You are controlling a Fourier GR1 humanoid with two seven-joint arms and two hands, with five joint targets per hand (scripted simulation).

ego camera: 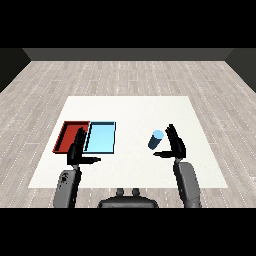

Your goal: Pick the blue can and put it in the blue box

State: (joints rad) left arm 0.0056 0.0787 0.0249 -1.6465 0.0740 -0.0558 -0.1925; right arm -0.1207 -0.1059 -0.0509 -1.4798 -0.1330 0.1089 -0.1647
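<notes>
Standing upright on the white table (130, 107), the blue can (155, 139) sat right of centre, well apart from the trays; no label or writing readable on it. Right hand (175, 143) was just beside the can on its right, fingers straight & upright, thumb reaching toward the can's base; contact couldn't be told. Light blue tray (100, 137) lay left of centre, touching the red tray (70, 136) at its left. Left hand (77, 150) was over the trays' near edge, fingers straight, thumb stuck out sideways, holding nothing.
</notes>
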